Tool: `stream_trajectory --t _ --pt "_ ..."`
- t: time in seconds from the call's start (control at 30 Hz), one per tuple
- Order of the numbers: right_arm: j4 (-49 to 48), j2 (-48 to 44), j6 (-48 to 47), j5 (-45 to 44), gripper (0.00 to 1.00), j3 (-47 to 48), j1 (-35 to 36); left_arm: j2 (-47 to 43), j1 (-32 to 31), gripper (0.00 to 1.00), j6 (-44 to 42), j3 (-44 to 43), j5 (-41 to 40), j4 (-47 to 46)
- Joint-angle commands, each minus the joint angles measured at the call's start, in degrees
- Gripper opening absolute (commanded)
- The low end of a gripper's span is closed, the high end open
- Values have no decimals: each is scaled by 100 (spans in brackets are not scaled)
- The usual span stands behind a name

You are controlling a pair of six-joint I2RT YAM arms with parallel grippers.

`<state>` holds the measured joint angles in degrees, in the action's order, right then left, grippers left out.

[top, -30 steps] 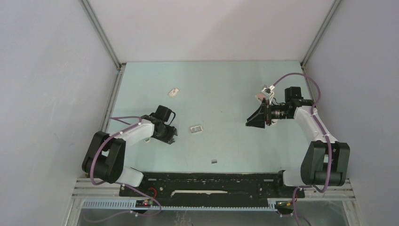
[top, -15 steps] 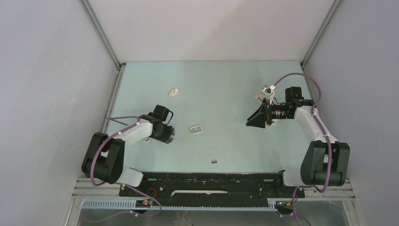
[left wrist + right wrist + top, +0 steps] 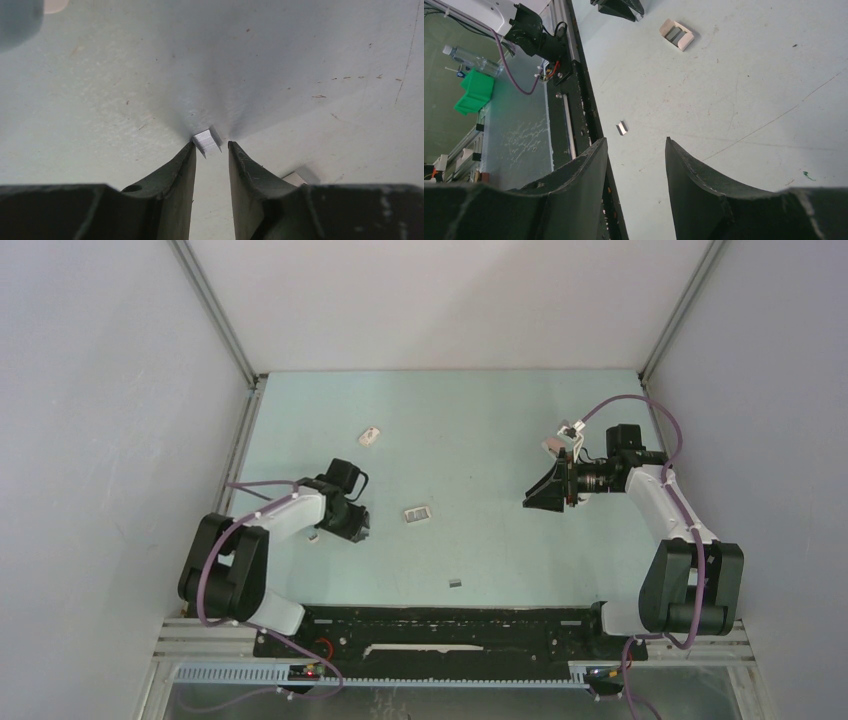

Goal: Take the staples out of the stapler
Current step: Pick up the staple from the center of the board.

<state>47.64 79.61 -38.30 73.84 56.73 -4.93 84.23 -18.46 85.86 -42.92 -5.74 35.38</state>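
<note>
**Left gripper narrowed at a loose staple strip**

Top view: the left gripper (image 3: 352,528) sits low over the pale blue-green table (image 3: 470,410), left of centre. What lies under it is too small to make out from here. The right gripper (image 3: 532,500) hangs on the right, well apart. Between the two lies a small cream cardboard box (image 3: 417,513). Nearer, a tiny dark grey staple strip (image 3: 455,582) lies alone.

Left wrist view: a short silver-grey metal strip of staples (image 3: 206,141) lies on the table right at the tips of the black fingers (image 3: 175,175). The jaws are drawn narrow with a slim gap, and the strip is at their mouth, not yet pinched. One tip looks to touch its corner. A small pale block (image 3: 299,177) lies beside the other finger; I cannot tell what it is.

Right wrist view: the jaws stand moderately wide with nothing between them.

Handling, as a judgement: the strip should be very light, stiff, smooth and slippery. It may snap into pieces if squeezed hard, so take it gently across its long flat sides.

No brand, label or writing can be read in any view
</note>
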Motion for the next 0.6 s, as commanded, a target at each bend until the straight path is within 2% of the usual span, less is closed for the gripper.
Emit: stream_trajectory --t 0.0,0.2,0.57 --pt "38 -38 -116 183 55 100 -69 360 95 36 -271 41 -482 318" --pt "37 -37 -116 192 55 102 -70 560 162 35 -518 -166 -566 416" --pt "127 -51 -177 194 55 143 -105 1213 176 26 -1313 -639 -641 663"
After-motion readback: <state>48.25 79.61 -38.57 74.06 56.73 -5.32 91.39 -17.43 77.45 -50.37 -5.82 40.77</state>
